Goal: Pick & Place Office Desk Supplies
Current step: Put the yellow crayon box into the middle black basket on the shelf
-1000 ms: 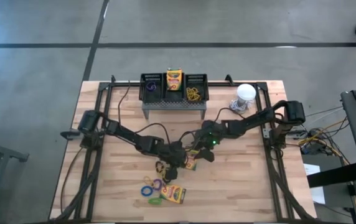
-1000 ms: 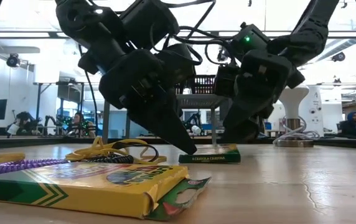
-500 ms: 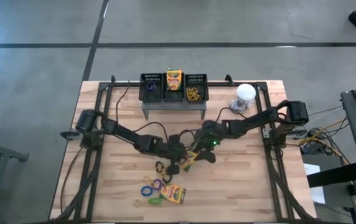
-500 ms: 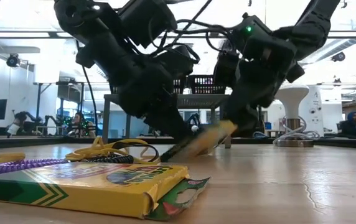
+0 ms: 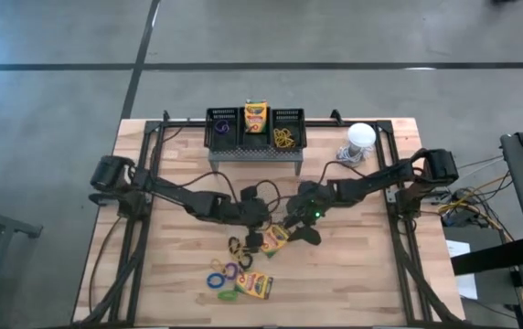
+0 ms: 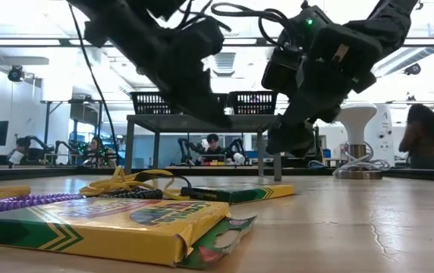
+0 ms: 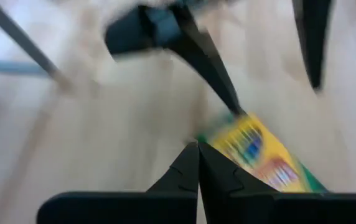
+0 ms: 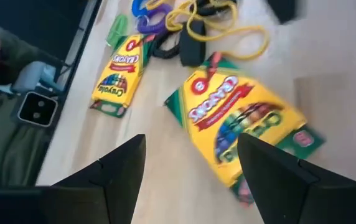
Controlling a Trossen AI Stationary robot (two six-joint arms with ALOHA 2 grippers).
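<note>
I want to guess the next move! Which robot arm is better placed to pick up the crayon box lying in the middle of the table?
Probably the right. The right gripper hangs open just above the crayon box, which shows between its fingers in its wrist view. The left gripper, beside the box, is shut.

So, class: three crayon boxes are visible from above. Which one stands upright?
The crayon box in the middle mesh bin on the stand stands upright; the other two lie flat on the table.

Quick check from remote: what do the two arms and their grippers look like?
Both arms are dark, jointed and draped with black cables. The left gripper has black pointed fingers; the right gripper has broad black fingers, and a green light glows on that arm's wrist.
</note>
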